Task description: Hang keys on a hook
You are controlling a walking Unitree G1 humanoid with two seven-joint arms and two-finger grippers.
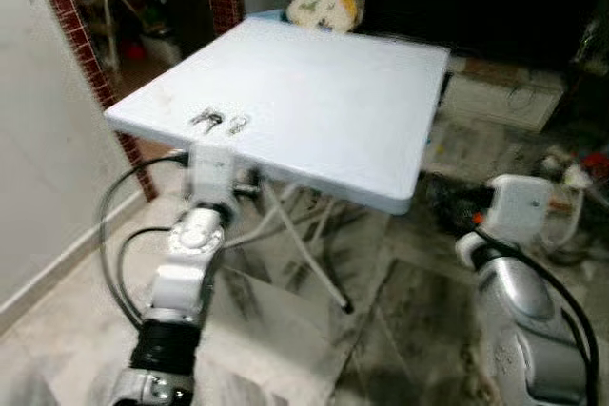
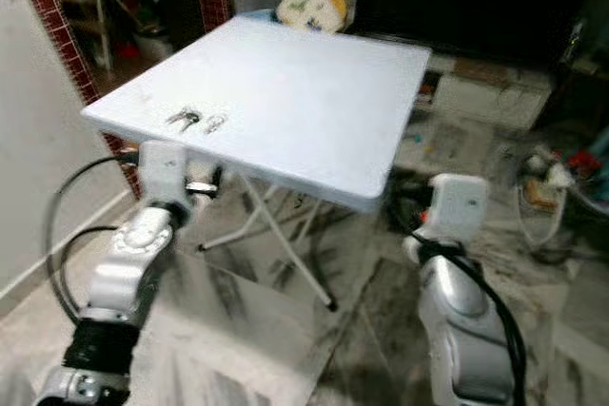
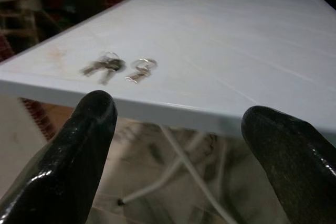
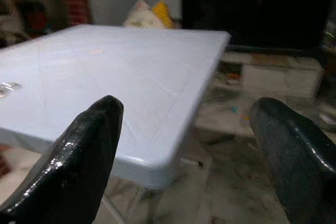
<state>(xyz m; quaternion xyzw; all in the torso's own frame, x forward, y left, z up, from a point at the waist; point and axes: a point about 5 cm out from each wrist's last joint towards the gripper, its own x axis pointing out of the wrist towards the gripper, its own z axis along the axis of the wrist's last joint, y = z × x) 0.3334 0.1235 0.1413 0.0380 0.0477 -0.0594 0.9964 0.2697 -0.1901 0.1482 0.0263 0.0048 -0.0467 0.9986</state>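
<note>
1. The step in hand seems to be the approach for the pick-up: the keys point(image 1: 206, 121) lie on the white folding table point(image 1: 324, 92), close to its near edge and towards its near left corner, and nothing holds them yet.
2. There are two small bunches: the darker one, and a second one with a ring point(image 3: 140, 70) just beside it, on the side away from that corner.
3. The left gripper point(image 3: 178, 129) is above and just in front of the table's near edge, pointing at the keys. Its fingers point(image 3: 86, 145) are spread wide and hold nothing.
4. The right gripper point(image 4: 186, 145) is near the table's near right corner, well apart from the keys, also wide open and empty.
5. I judge that the next move calls for the left gripper to reach over the edge, come down and close on a bunch lying flat, which is hard for long fingers.
6. No hook can be made out. The keys are blurred, so their number is unclear.
</note>
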